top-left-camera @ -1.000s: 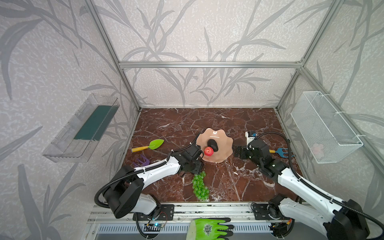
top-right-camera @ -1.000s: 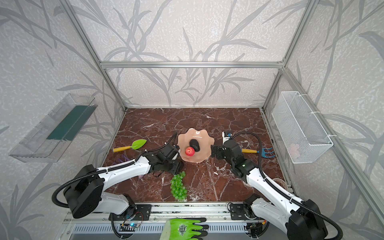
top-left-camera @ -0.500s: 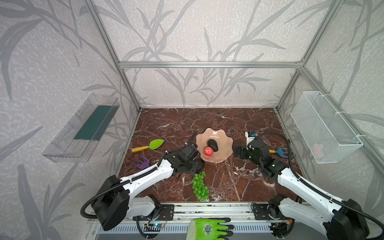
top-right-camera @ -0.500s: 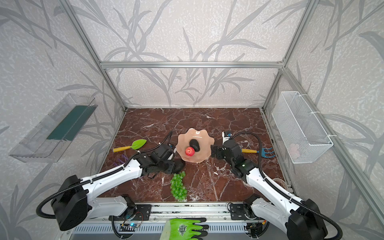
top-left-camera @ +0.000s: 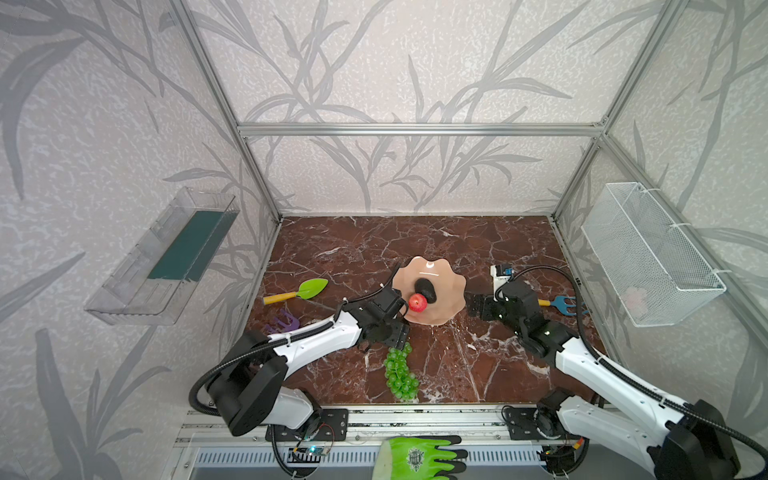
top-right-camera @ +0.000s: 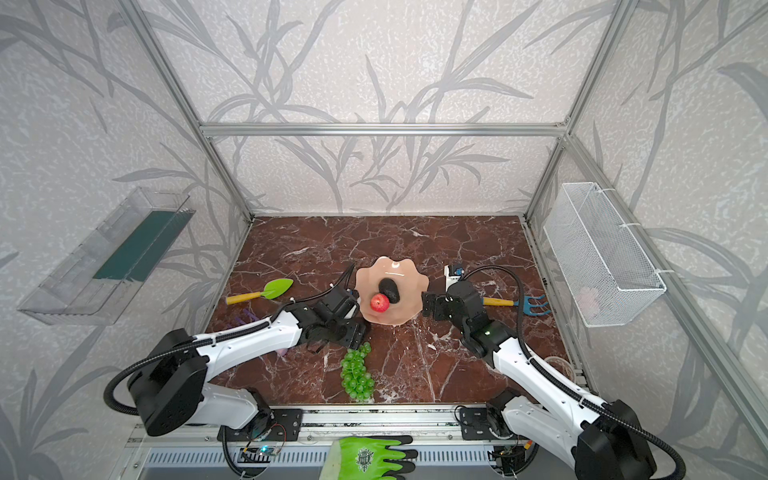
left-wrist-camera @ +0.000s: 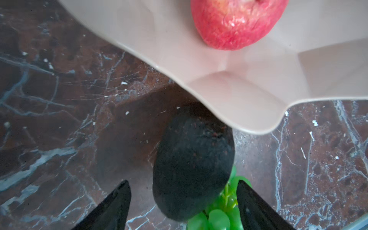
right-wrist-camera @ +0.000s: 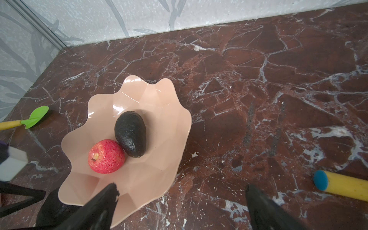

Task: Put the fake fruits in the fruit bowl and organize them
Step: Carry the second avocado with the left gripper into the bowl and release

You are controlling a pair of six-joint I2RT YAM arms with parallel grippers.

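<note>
Two matching arms. Left arm (top-left-camera: 316,345) and right arm (top-left-camera: 615,386): white rounded shells, black joint housings, a big black drum (top-left-camera: 249,390) at each shoulder. A black ribbed hose (top-left-camera: 540,268) runs along each arm. Small green light (top-left-camera: 548,332) on the right forearm. Left gripper (left-wrist-camera: 182,185) and right gripper (right-wrist-camera: 182,187) are all black, with fingers (left-wrist-camera: 111,207) tapering to points. Black base plates (top-left-camera: 336,424) are screwed to a silver rail (top-left-camera: 415,419).

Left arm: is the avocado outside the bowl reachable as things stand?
Probably yes. The avocado lies on the table between the open jaws of the left gripper. The rim of the bowl overhangs its far end, and the grapes seem to touch it.
</note>
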